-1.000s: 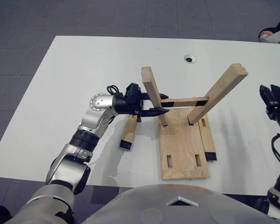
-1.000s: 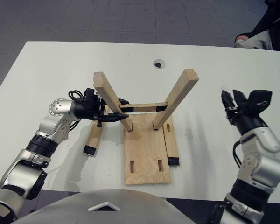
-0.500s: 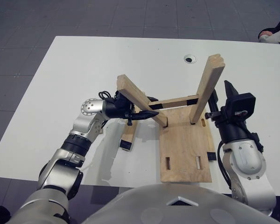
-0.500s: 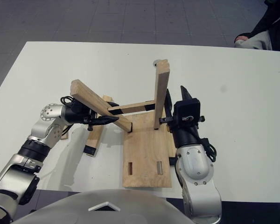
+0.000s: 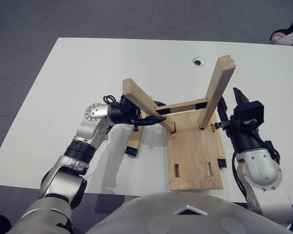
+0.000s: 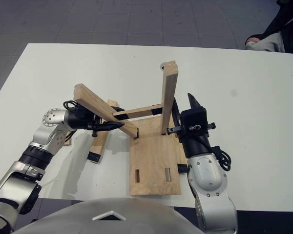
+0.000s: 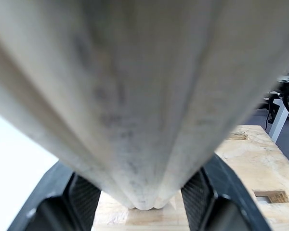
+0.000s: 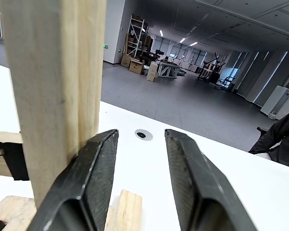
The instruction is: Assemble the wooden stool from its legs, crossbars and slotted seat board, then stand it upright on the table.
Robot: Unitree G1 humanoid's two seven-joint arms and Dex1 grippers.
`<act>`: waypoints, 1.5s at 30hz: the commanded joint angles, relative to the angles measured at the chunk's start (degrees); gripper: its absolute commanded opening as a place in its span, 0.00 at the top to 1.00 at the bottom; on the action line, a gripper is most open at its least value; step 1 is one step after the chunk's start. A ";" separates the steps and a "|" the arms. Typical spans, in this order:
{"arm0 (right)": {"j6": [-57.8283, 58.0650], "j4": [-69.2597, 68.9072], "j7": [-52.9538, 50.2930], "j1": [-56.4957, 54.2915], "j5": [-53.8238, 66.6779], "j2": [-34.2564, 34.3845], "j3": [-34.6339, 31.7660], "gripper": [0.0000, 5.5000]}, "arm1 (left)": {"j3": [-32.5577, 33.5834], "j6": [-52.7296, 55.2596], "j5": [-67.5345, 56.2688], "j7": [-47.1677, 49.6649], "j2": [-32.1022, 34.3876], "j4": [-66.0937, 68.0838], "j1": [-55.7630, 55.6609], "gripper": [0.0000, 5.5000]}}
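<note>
Over the last second my right gripper (image 5: 228, 100) is swinging in from the far right side of the desk (image 5: 63, 87). It is now sitting just beside the right leg (image 5: 216, 90) with its fingers apart - the leg is lying against the outside of 1 finger, not between the 2. In that same second the frame is tipping: the right leg is coming nearly upright on the seat board (image 5: 193, 156), while the left leg (image 5: 146, 101) is leaning far out to the left. My left gripper (image 5: 156, 118) is staying clamped on that left leg low down, near where the crossbar (image 5: 183, 106) is tying the 2 legs together.

I am reading this as the frame still being lined up with the board's far slots. I cannot tell whether either foot is seated yet, and my right gripper is pushing the second leg from outside with 1 finger.

2 spare sticks are lying flat - 1 under my left arm (image 5: 135, 139), 1 along the board's right edge (image 5: 220, 162), partly beneath my right arm and close to its path. The 2 near slots (image 5: 176, 169) are waiting open.
</note>
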 commanded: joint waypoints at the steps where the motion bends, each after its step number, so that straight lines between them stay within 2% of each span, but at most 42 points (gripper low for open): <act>1: 3.91 1.17 13.27 -0.80 9.51 -6.97 -8.65 0.68 | -14.31 5.26 21.89 -1.00 2.09 8.44 6.85 0.63; 4: 4.12 6.82 20.81 -2.36 16.04 -11.93 -20.96 0.68 | -14.47 5.26 21.72 -0.80 1.93 8.61 6.67 0.63; 6: 2.76 10.02 24.95 -2.21 17.77 -15.75 -24.60 0.68 | -14.67 5.33 21.41 -0.73 1.81 8.56 6.49 0.63; 10: -0.72 15.41 28.55 -0.62 18.59 -18.76 -27.15 0.68 | -14.69 5.37 20.69 -1.70 2.85 8.79 4.84 0.63; 19: -5.94 27.55 29.54 -2.43 17.97 -18.05 -30.02 0.68 | -13.96 6.44 19.75 -2.95 5.74 8.30 0.94 0.63; 27: -8.35 31.45 29.17 -3.00 18.77 -17.22 -30.61 0.68 | -13.48 7.97 19.10 -3.64 7.52 7.45 -1.17 0.63; 29: -8.80 32.05 28.94 -3.23 18.69 -17.06 -29.98 0.68 | -12.53 9.26 17.50 -3.83 7.00 6.67 -1.88 0.52; 36: -9.93 33.06 29.34 -3.74 18.76 -17.54 -29.43 0.68 | -5.72 17.23 15.54 -4.80 5.24 -2.27 -2.79 0.33; 41: -10.59 33.52 29.56 -3.57 18.62 -17.59 -29.00 0.68 | -2.44 18.72 16.60 -5.61 4.97 -3.10 -2.55 0.18; 45: -10.92 34.01 30.18 -4.21 19.86 -17.60 -30.17 0.68 | 2.60 19.85 14.79 -4.08 3.52 -4.63 -3.59 0.07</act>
